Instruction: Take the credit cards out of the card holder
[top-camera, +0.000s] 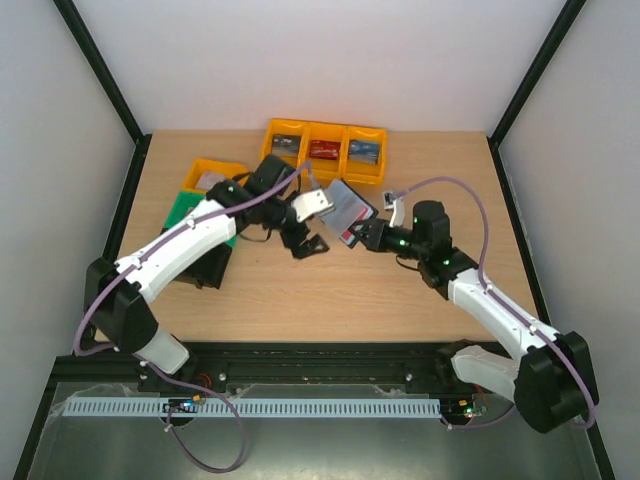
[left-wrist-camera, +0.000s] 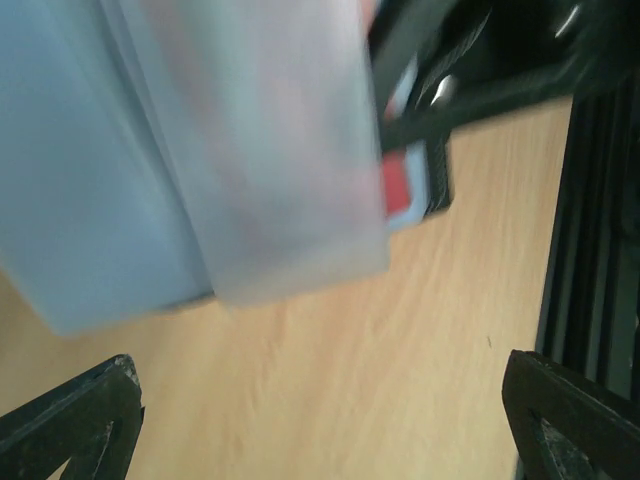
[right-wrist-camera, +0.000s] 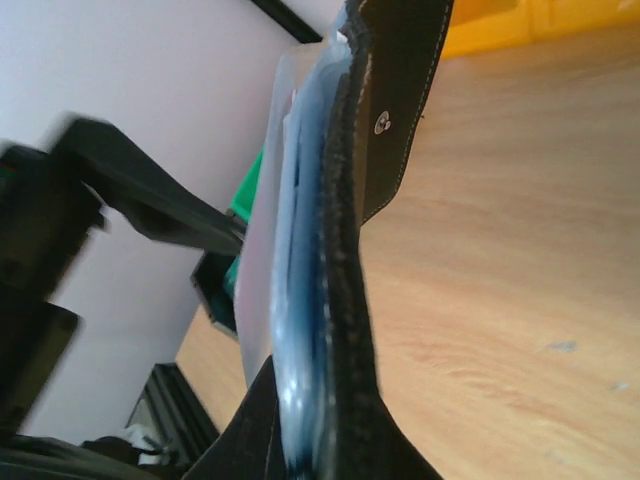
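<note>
Right claw (top-camera: 364, 236) pinches black card holder (right-wrist-camera: 352, 250), pockets (right-wrist-camera: 298, 270) seemingly bluish; left claw (left-wrist-camera: 320, 415) wide.

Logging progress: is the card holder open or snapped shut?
Open: the card holder has its snap tab hanging loose and clear pockets fanned out.

card holder (right-wrist-camera: 350, 300): black leather-like, matt, grainy edge, pale stitching. snap (right-wrist-camera: 380, 126): shiny metal. pockets (left-wrist-camera: 200, 150): frosted grey-blue soft plastic, smooth. table (top-camera: 330, 290): light wood grain, matt. bins (top-camera: 366, 180): yellow hard plastic, slight gloss. arm shells (top-camera: 190, 240): white smooth plastic.
</note>
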